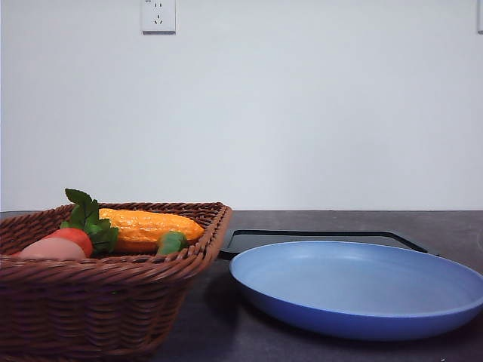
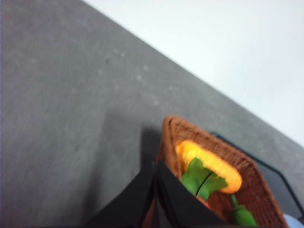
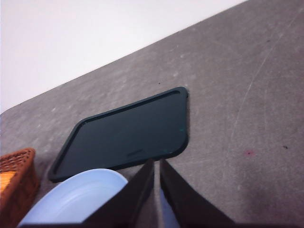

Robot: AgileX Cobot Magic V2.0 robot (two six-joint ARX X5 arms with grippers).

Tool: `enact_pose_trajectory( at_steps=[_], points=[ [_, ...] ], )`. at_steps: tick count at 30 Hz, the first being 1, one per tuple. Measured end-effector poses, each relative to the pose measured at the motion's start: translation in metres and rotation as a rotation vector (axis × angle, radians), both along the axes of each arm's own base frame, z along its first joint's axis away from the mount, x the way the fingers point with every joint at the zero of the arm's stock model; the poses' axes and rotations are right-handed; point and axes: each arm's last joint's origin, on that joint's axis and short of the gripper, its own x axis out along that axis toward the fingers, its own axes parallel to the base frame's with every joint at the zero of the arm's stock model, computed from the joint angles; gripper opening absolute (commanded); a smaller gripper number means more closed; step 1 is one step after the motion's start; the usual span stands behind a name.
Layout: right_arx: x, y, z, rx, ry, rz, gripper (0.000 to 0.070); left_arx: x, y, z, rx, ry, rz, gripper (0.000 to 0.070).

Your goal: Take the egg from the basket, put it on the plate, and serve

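Left tool (image 2: pixel 156 190) hanging above near rim of basket (image 1: pixel 113 302), fingers pressed together, holding nothing. Egg (image 1: pixel 51 249) lying inside basket beside carrot (image 1: pixel 74 237) and corn (image 1: pixel 147 225), not yet gripped. Right tool (image 3: pixel 156 190) hovering above edge of plate (image 3: pixel 80 197), fingers likewise pressed together, black tray (image 3: pixel 128 133) just beyond. Risk, judging from here: closed fingers descending would be pushing egg aside; carrot crowding egg could get pinched instead.
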Motion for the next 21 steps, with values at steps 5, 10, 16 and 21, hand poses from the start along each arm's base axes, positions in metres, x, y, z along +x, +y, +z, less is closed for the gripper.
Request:
enact_pose_trajectory(
  at_steps=[5,10,16,21],
  points=[
    [-0.003,0.0,0.032,0.004,0.016,-0.008,0.0,-0.001,0.0,0.025,-0.006,0.009,-0.016,0.0],
    [-0.001,0.0,0.06,-0.01,0.063,-0.004,0.0,0.005,-0.002,0.056,-0.004,0.018,-0.084,0.0],
    [0.009,0.001,0.096,-0.075,0.147,0.029,0.0,0.02,-0.005,0.086,0.063,0.106,-0.212,0.0],
    [0.022,0.003,0.11,-0.121,0.261,0.114,0.0,0.037,-0.01,0.101,0.133,0.224,-0.327,0.0]
  ],
)
